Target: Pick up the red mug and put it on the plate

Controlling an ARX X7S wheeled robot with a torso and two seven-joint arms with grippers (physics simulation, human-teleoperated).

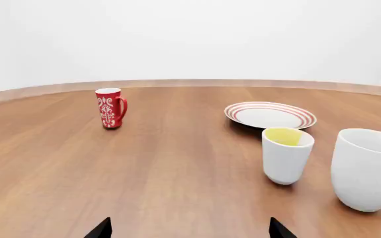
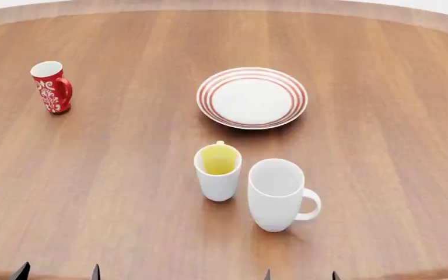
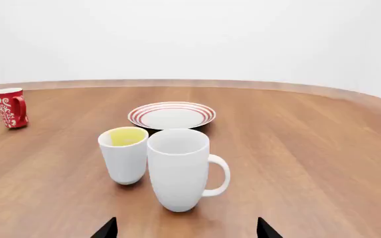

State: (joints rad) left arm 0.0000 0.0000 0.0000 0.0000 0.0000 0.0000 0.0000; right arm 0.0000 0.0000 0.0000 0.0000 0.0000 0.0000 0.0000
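Standing upright and alone at the far left of the wooden table (image 2: 130, 151), the red mug (image 2: 51, 86) is kept well apart from the plate (image 2: 252, 97), which lies empty; nothing has been lifted yet. 2 white mugs (image 2: 219, 171) are set near the front edge. Both the left gripper (image 2: 56, 272) and right gripper (image 2: 300, 275) are seen spread wide, nothing held. No writing or brand can be read, only ornament
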